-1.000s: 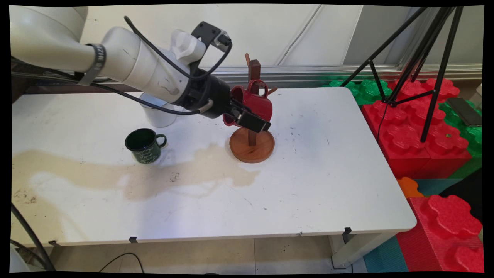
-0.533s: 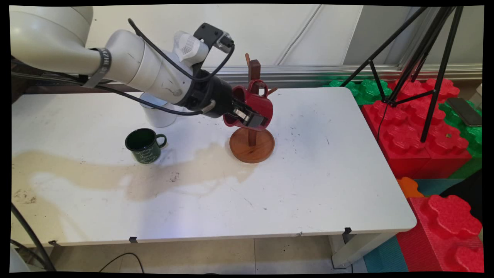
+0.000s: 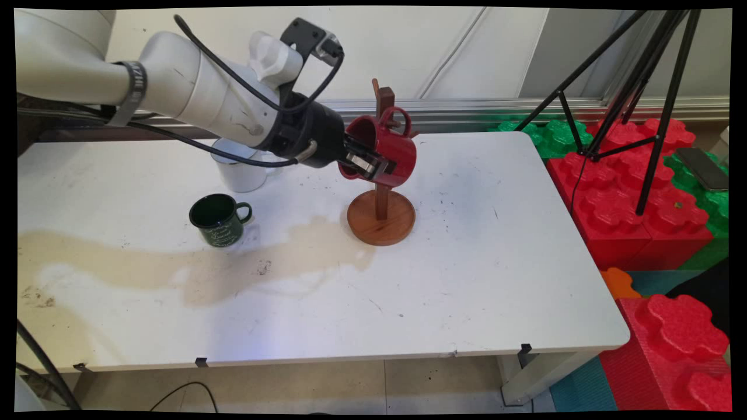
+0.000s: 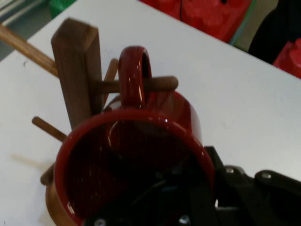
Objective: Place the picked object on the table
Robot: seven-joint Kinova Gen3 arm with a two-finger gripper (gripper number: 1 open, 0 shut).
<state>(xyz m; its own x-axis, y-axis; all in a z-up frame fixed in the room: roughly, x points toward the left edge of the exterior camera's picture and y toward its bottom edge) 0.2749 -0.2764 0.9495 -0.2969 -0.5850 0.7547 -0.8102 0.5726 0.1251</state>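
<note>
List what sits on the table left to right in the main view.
Green mug → white mug, farther back and partly behind the arm → gripper shut on the red mug → wooden mug stand, with the red mug's handle over one of its pegs.

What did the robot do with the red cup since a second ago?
The gripper closed its fingers on the rim of the red mug and lifted it a little up the wooden mug tree. The mug's handle is still looped over a peg in the hand view. The green mug, the white mug and the mug tree stayed where they were.
</note>
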